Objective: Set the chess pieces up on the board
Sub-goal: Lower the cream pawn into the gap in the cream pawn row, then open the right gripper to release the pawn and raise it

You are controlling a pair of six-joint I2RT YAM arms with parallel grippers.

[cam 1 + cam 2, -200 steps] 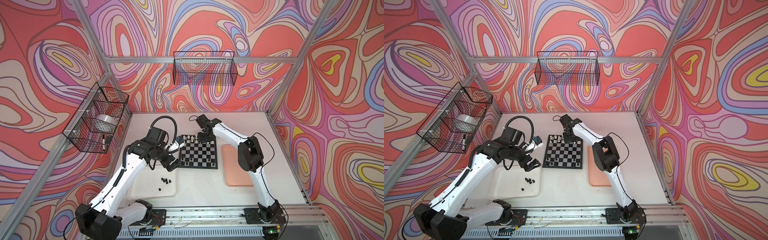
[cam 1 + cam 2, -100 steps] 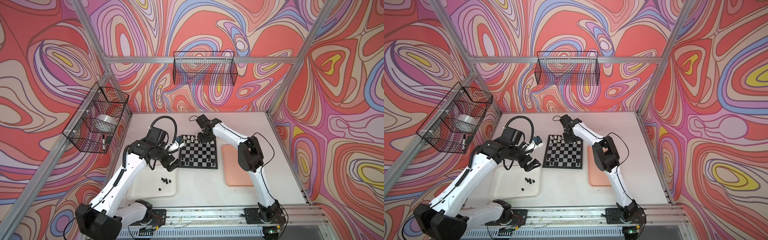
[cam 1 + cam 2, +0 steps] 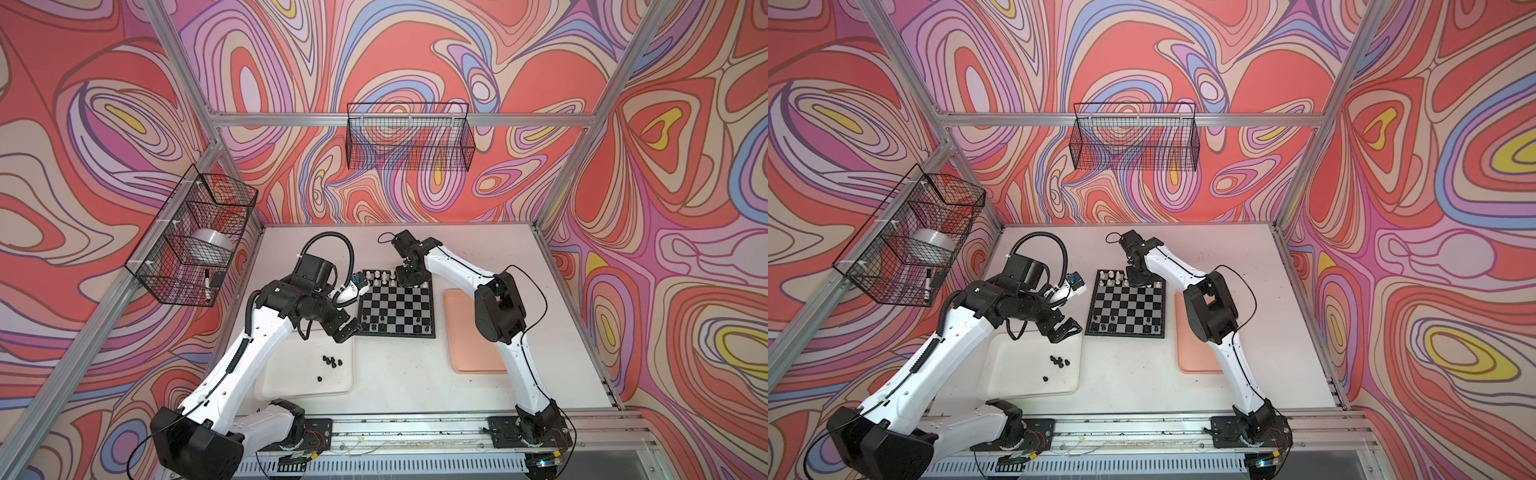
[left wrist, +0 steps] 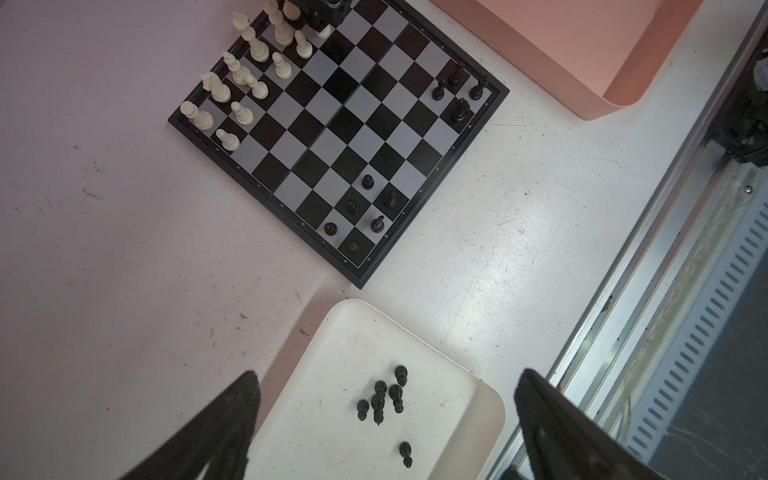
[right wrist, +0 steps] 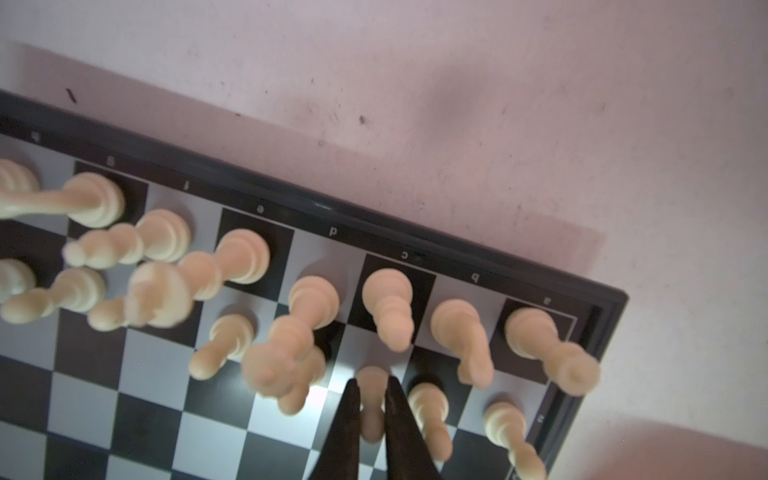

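The board lies mid-table. Cream-white chess pieces fill its far rows, and a few black ones stand on its near rows. My right gripper is down over the far rows, its jaws shut on a white pawn that stands on a second-row square. My left gripper hangs open above the far corner of a white tray. Several loose black pieces lie in that tray.
A pink tray lies right of the board. Wire baskets hang on the back wall and the left wall. An aluminium rail runs along the table's front edge.
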